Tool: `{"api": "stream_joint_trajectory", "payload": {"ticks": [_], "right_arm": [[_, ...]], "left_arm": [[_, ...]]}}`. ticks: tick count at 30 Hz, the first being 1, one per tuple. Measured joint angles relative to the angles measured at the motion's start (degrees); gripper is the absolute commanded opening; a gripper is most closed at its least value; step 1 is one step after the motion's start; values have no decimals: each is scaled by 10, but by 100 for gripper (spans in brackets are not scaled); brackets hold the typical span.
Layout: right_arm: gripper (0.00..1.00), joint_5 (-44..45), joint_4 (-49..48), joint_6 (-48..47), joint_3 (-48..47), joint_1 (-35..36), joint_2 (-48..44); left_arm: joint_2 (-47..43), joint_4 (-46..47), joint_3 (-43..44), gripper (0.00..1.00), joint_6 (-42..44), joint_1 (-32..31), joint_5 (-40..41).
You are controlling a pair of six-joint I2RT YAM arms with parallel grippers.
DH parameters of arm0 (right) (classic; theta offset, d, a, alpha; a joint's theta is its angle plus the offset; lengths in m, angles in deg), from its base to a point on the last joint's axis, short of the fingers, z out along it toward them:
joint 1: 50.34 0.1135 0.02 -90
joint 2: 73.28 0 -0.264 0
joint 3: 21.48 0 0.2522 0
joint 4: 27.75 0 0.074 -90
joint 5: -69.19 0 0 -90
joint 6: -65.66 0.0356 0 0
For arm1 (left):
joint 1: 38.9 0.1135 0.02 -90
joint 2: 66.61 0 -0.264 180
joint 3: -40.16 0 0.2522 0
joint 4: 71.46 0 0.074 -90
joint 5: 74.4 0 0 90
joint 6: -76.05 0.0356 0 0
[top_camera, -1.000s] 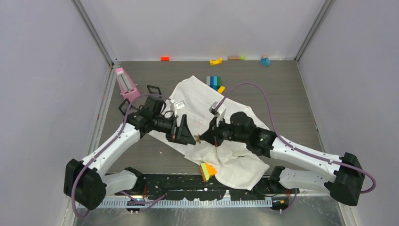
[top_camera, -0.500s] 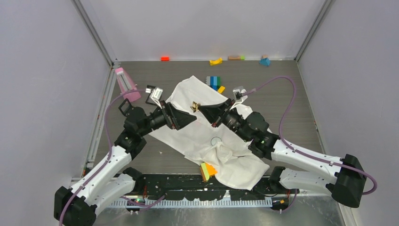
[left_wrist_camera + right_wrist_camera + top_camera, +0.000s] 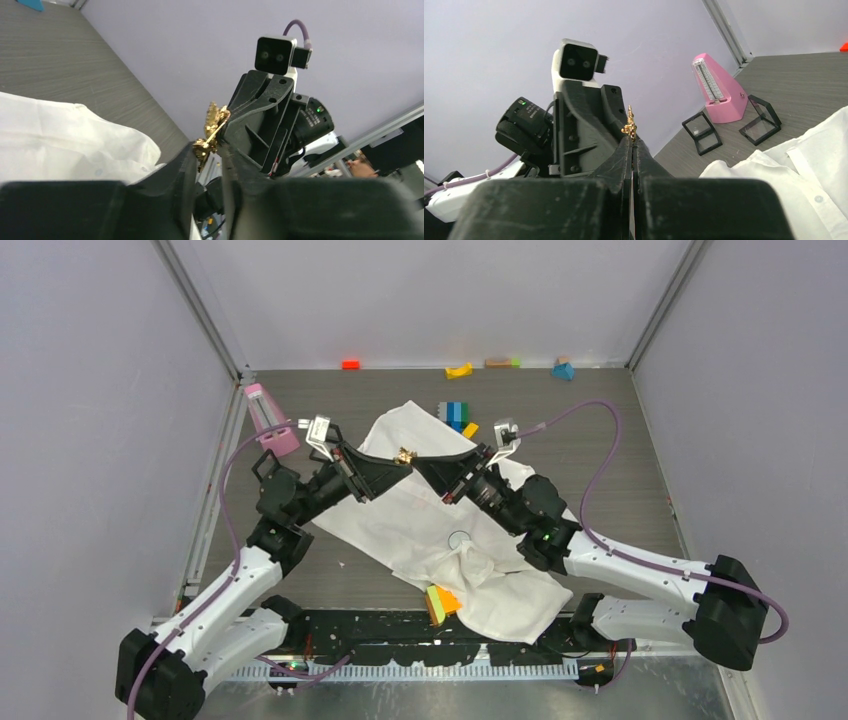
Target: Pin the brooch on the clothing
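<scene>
From above the brooch (image 3: 405, 454) can be seen where the fingertips meet; whether the left jaws pinch it is unclear.

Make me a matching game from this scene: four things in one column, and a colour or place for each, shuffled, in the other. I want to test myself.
Things:
1. brooch
2. shirt
3. metronome
4. orange block

Descriptions:
A. pink, standing near the left edge of the table
B. small, lying at the foot of the back wall
C. gold, held in the air at the tips of the right arm's fingers
D. white, lying on the table under both arms

Pairs: 1-C, 2-D, 3-A, 4-B.
</scene>
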Motion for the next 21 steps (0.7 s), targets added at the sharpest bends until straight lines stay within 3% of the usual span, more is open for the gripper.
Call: {"api": "stream_joint_trajectory", "payload": {"ticks": [2,6,8,9,11,13,17,21], "right_arm": [[1,-2,-7,4,0,0,0],[1,2,-12,11,-1,-2,0],[9,5,-8,14,-1,-2,-3],[26,7,-2,14,-1,-2,-5],[52,11,25,15,-2,-1,-15],[65,18,66,10,-3,-2,-30],[71,8,167,1,-8,-27,-79],[72,-27,291,-2,-19,-106,-139]], "left_arm": [[1,4,0,1,-4,0,2],[4,20,0,0,-12,0,1],[6,24,0,0,-12,0,-1],[8,24,0,0,-11,0,-3],[10,16,0,0,-8,0,-12],[10,-10,0,0,8,0,-21],[21,-123,25,0,64,0,-53],[59,-250,86,0,143,0,-92]]}}
